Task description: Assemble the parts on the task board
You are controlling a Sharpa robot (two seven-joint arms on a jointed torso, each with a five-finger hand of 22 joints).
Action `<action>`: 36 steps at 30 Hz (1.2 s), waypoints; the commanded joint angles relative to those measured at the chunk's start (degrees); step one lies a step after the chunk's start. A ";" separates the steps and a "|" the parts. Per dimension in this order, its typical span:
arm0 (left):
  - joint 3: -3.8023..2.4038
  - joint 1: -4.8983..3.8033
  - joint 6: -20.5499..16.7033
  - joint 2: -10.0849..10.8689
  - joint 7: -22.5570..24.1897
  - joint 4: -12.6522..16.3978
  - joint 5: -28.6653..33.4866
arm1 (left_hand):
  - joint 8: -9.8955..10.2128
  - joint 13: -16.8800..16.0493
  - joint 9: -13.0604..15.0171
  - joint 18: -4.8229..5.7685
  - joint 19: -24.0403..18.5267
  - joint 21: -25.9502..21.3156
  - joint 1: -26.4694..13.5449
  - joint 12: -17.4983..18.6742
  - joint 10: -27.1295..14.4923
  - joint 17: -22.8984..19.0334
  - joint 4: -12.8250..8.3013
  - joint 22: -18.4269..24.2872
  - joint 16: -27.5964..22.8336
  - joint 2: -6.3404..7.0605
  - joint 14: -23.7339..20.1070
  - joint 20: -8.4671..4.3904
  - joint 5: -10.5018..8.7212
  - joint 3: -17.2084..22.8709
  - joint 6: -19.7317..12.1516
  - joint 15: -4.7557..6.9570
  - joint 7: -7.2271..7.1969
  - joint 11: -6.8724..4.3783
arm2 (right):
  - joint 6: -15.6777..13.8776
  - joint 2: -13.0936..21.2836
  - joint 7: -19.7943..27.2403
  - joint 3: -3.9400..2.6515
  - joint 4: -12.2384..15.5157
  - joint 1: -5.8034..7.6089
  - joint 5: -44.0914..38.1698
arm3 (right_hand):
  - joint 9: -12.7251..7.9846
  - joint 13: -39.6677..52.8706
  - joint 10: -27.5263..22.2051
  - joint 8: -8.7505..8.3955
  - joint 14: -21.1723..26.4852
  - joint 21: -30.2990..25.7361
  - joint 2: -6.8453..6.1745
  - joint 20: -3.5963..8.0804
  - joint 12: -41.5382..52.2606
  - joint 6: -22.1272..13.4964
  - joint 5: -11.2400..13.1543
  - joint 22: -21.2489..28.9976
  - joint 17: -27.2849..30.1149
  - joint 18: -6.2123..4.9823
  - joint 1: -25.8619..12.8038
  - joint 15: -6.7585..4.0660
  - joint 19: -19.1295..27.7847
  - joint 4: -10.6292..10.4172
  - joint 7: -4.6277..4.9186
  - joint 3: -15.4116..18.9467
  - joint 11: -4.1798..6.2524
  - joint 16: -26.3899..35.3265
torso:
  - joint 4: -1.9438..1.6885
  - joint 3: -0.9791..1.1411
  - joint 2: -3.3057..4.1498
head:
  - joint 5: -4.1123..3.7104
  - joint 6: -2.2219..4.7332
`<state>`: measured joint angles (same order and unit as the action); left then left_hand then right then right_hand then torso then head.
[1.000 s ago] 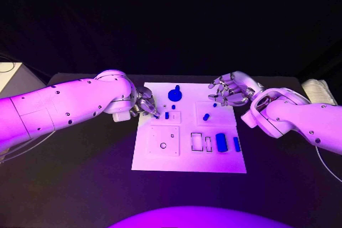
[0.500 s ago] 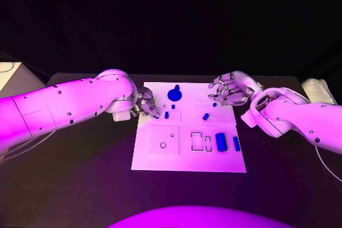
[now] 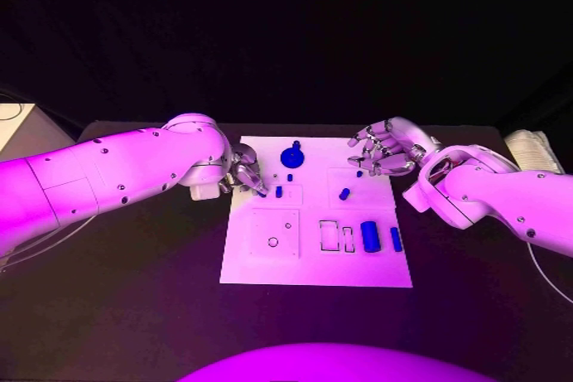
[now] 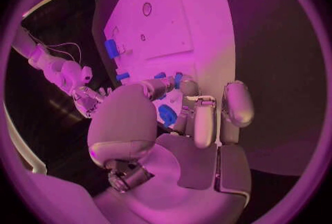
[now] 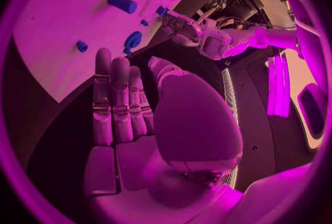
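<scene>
White screw-dotted arms [image 3: 108, 171], silver robot hands [image 3: 384, 148]

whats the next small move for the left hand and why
Probably ease the left hand a little further over the task board and keep its fingers closed on the small blue peg between them; the fingers sit at the board's edge, seemingly holding the peg, and the right hand hovers open.
</scene>
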<state>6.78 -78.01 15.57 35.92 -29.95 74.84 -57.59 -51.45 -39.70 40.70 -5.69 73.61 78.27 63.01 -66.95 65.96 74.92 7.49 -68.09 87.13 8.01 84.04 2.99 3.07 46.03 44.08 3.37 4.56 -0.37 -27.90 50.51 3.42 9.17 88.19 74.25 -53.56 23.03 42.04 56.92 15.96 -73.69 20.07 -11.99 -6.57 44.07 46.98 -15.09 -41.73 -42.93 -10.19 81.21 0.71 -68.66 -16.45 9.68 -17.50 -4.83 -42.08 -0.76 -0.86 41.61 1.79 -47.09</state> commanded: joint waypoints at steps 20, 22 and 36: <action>1.36 0.44 5.34 -1.86 -0.49 -1.48 0.26 | -0.21 -0.40 0.43 0.44 -0.03 0.01 -0.47 -0.22 0.55 9.78 -8.10 0.04 0.38 -0.22 4.19 -0.04 0.04 8.23 1.50 0.26 -1.10 -0.22 | 0.46 -0.13 0.47 -0.01 -0.09 -0.03 -0.09 | -0.12 -0.14 -0.36 0.33 -0.44 -0.42 -0.03 0.10 0.27 -0.17 -0.37 0.15 -0.19 -0.22 -0.73 -0.20 -0.49 0.01 0.07 -0.24 -0.03 0.35 | -0.04 -0.04 -0.01 | -0.22 -0.52; 1.36 0.44 5.44 -1.95 -0.49 -1.59 0.26 | -0.26 -0.57 0.37 0.47 0.06 0.08 -0.41 -0.32 0.69 9.86 -8.27 -0.09 0.42 -0.26 4.21 -0.05 0.05 8.33 1.56 0.28 -1.14 -0.26 | 0.47 -0.16 0.48 -0.01 -0.12 -0.03 -0.09 | -0.12 -0.14 -0.36 0.33 -0.44 -0.42 -0.03 0.10 0.27 -0.17 -0.37 0.15 -0.19 -0.22 -0.73 -0.20 -0.49 0.01 0.07 -0.24 -0.03 0.35 | -0.04 -0.04 -0.01 | -0.20 -0.55; 1.35 0.41 6.43 -2.19 -0.56 -1.77 0.83 | -0.35 -0.76 0.20 0.57 0.40 0.31 -0.27 -0.45 0.96 10.18 -8.71 -0.53 0.57 -0.32 4.33 -0.10 0.04 8.53 1.73 0.35 -1.20 -0.34 | 0.53 -0.31 0.53 0.00 -0.29 -0.04 -0.06 | -0.12 -0.14 -0.36 0.33 -0.44 -0.42 -0.03 0.10 0.27 -0.17 -0.37 0.15 -0.19 -0.22 -0.73 -0.20 -0.49 0.01 0.07 -0.24 -0.03 0.35 | -0.01 -0.02 -0.05 | -0.24 -0.71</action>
<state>7.36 -78.72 18.55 34.20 -29.93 72.72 -57.48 -51.71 -40.41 41.01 -5.69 73.60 78.27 62.68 -67.21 66.70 74.92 7.49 -68.58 87.35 8.34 84.04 2.99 3.07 46.03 44.58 3.36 4.28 -0.47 -27.89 50.24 3.44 9.17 87.91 74.24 -53.52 22.96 41.94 56.93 15.96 -73.90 19.85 -11.99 -6.57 44.07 46.98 -15.09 -41.63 -43.06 -10.19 81.21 0.50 -68.66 -16.45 9.68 -17.49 -4.84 -42.08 -0.76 -0.88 41.56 1.61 -47.76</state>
